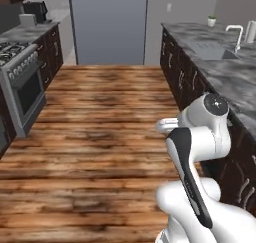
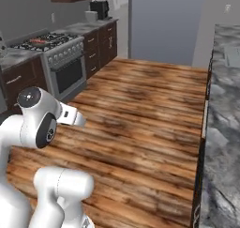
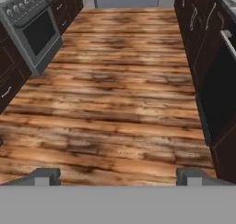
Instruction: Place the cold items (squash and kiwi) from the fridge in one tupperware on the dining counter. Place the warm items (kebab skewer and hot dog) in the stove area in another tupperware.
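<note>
The floor (image 1: 100, 132) under me was knotty brown wood planks with a dull sheen. The counter (image 1: 220, 62) along my right was grey marbled stone, polished, over dark wood cabinets (image 3: 203, 43). The stove (image 2: 65, 67) looked like brushed grey metal; the far wall panel was smooth and matt.

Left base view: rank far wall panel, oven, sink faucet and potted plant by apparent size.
1. Tall grey panel in the far wall, largest.
2. Grey steel oven with black glass door; it stands nearer the camera, so its true size against the panel is unsure.
3. White sink faucet.
4. Small green potted plant, smallest.
</note>
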Controlling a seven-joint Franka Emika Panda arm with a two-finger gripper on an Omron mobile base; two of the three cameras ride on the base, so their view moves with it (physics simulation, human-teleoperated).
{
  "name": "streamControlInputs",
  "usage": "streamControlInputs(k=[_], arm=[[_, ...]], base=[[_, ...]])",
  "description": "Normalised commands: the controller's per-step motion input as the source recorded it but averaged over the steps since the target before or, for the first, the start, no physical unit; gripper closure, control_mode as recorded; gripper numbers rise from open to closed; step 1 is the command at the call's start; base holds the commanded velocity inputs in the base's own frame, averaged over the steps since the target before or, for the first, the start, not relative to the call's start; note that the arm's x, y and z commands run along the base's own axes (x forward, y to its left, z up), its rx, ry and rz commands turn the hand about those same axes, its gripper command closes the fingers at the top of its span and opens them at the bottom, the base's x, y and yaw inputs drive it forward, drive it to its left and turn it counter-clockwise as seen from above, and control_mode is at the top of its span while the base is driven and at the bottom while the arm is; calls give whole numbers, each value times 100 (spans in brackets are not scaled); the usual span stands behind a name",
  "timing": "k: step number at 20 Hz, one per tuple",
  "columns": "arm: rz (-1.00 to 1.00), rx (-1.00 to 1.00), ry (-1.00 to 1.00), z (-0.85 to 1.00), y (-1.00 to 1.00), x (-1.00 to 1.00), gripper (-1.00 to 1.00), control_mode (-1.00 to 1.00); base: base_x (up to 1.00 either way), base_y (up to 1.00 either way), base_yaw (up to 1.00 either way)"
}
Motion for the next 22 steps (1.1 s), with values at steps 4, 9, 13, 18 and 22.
streamControlInputs(k=[4,9,13,18,22], arm=[[0,0,0,0,0,0,-100,100],[0,0,0,0,0,0,-100,100],[0,0,0,0,0,0,-100,100],[0,0,0,0,0,0,-100,100],[0,0,0,0,0,0,-100,100]], base=[[100,19,24],[100,8,38],[99,3,46],[90,-11,48],[92,-37,46]])
